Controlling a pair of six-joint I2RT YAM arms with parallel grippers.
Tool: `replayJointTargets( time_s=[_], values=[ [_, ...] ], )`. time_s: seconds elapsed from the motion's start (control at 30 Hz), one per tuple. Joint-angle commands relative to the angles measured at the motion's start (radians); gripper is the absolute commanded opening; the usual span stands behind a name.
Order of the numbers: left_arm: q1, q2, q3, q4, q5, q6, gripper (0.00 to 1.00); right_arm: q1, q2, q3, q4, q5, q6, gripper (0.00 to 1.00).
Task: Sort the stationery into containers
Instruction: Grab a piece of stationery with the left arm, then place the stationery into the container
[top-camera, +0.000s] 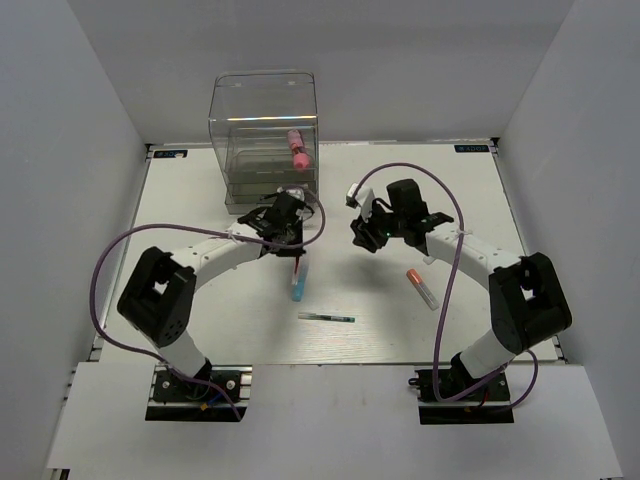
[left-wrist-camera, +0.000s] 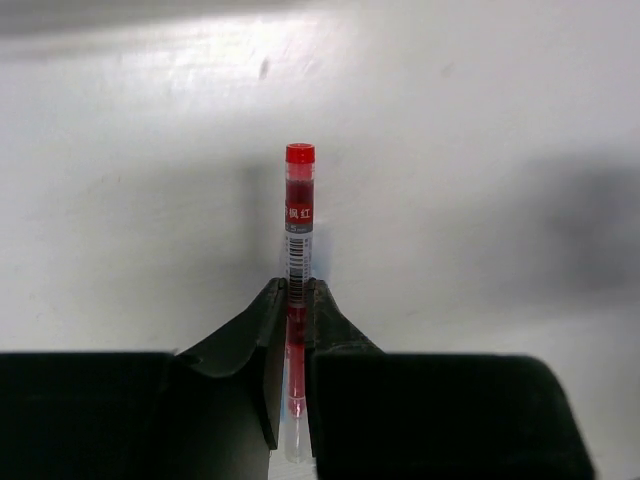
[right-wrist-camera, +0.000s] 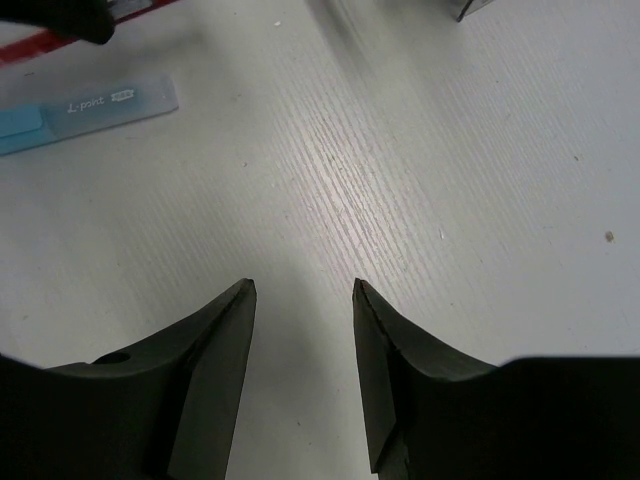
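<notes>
My left gripper (top-camera: 291, 240) is shut on a thin red pen (left-wrist-camera: 299, 215), just in front of the tall clear box (top-camera: 263, 140). In the left wrist view the pen runs between the closed fingers (left-wrist-camera: 297, 292) with its red cap pointing away. A chunky pink tube (top-camera: 298, 150) lies inside the box. A light-blue marker (top-camera: 297, 284) lies on the table just below the left gripper and shows in the right wrist view (right-wrist-camera: 95, 107). My right gripper (top-camera: 366, 236) is open and empty above bare table (right-wrist-camera: 303, 288). An orange-capped clear marker (top-camera: 421, 287) lies to its lower right.
A thin dark pen (top-camera: 327, 317) lies flat near the middle front of the white table (top-camera: 200, 290). Grey walls close the table on three sides. Purple cables loop over both arms.
</notes>
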Motion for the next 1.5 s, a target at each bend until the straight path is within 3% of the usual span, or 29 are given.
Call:
replayJointTargets(
  time_s=[0.0,0.1,0.23,0.4,0.6,0.73,0.83,1.03,1.17,1.33,1.4,1.47],
  values=[
    [0.036,-0.094,0.075,0.092,0.072,-0.069,0.00,-0.008,-0.046,-0.017,0.018,-0.027,-0.006,0.50],
    [0.056,-0.120,0.075,0.170,0.125,-0.078,0.00,-0.008,-0.049,-0.028,0.024,-0.030,-0.004,0.50],
    [0.074,-0.160,0.051,0.265,0.093,-0.104,0.00,-0.008,-0.056,-0.036,0.024,-0.030,-0.009,0.50],
    [0.105,-0.228,-0.002,0.350,-0.074,-0.409,0.00,-0.008,-0.057,-0.037,0.027,-0.031,-0.010,0.50],
    [0.132,-0.150,0.121,0.175,-0.225,-0.757,0.00,-0.009,-0.056,-0.037,0.027,-0.033,-0.007,0.50],
    [0.153,-0.075,0.228,0.040,-0.257,-0.897,0.00,-0.011,-0.063,-0.039,0.027,-0.027,-0.006,0.50],
    [0.192,-0.033,0.247,0.029,-0.248,-0.989,0.00,-0.009,-0.069,-0.049,0.024,-0.024,-0.004,0.50],
    [0.229,0.027,0.259,-0.026,-0.229,-1.116,0.00,-0.009,-0.091,-0.074,0.022,-0.018,-0.013,0.50],
    [0.261,0.048,0.247,0.049,-0.220,-1.147,0.00,-0.011,-0.100,-0.091,0.015,-0.019,-0.021,0.50],
    [0.283,0.091,0.305,0.025,-0.211,-1.147,0.00,-0.011,-0.108,-0.095,-0.010,-0.053,-0.049,0.51],
    [0.295,0.105,0.305,0.025,-0.202,-1.147,0.00,-0.012,-0.108,-0.095,-0.039,-0.114,-0.091,0.59],
    [0.306,0.105,0.305,0.034,-0.179,-1.147,0.22,-0.009,-0.106,-0.089,-0.118,-0.229,-0.134,0.62]
  ],
)
